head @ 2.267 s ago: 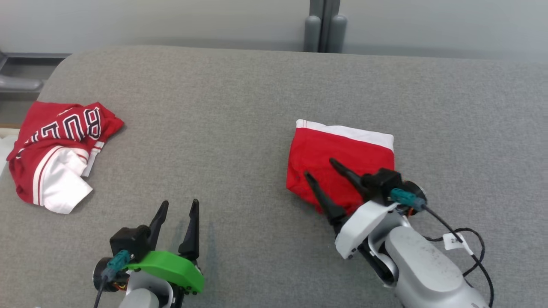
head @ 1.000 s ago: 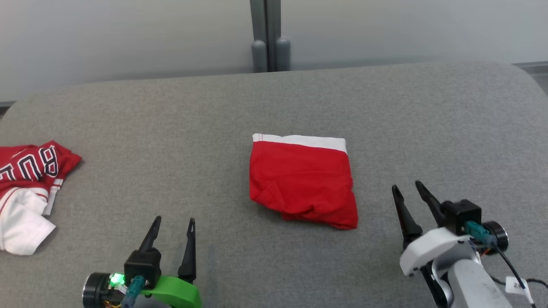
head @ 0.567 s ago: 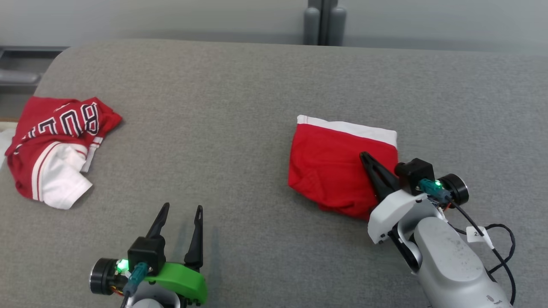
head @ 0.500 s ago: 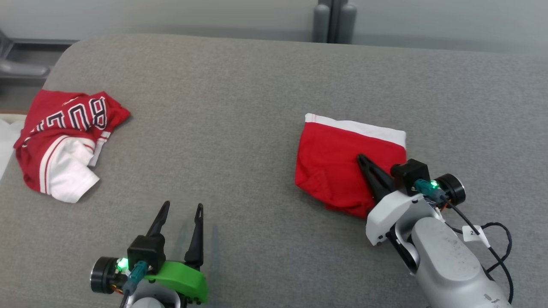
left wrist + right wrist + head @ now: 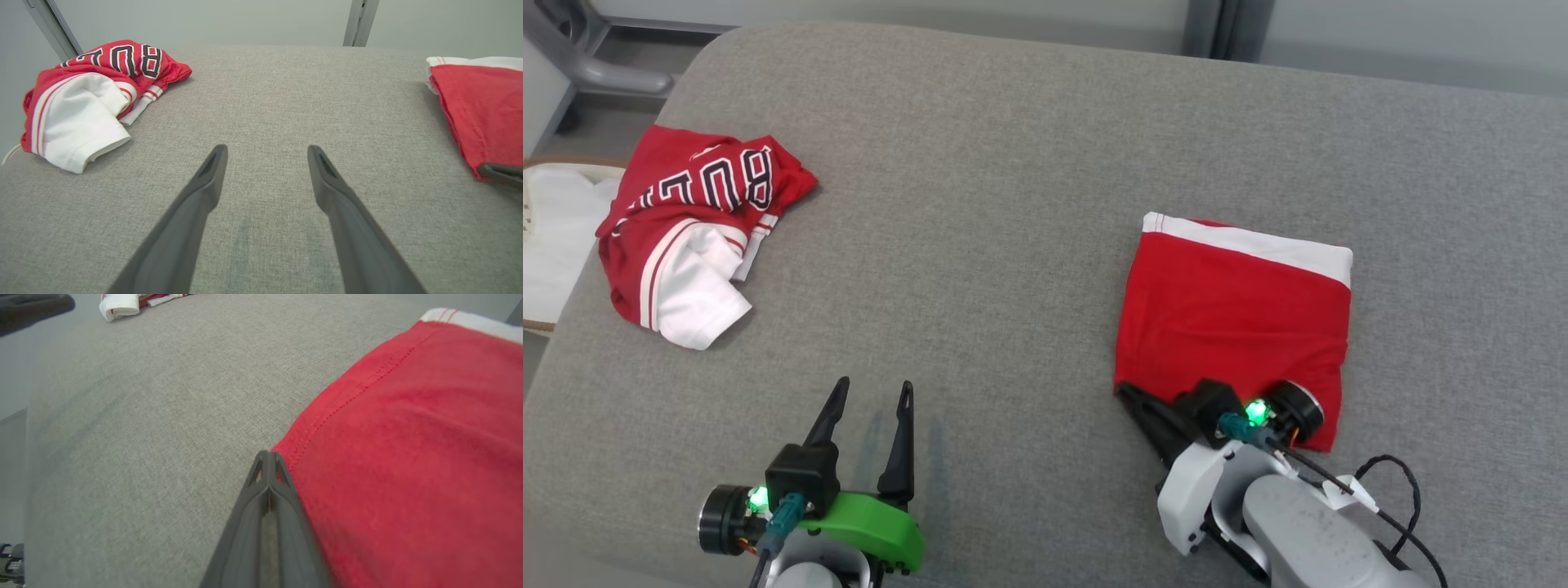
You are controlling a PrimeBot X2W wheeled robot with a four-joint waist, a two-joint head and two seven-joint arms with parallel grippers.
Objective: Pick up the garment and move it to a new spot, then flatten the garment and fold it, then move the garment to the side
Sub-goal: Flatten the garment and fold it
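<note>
Red folded garment (image 5: 1233,318), right gripper (image 5: 1125,390) closed at its corner, left gripper (image 5: 875,382) wide, jersey (image 5: 686,229) lettered BU

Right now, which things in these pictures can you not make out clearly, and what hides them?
1. Near edge of the folded red garment: head view, the right wrist covers it.
2. Whether the shut right tool pinches any cloth: right wrist view, its tips sit at the hem, blurred.
3. Lettering on the crumpled jersey: head view, folds hide part.
4. A white thing at the left: head view, cut off by the edge.
</note>
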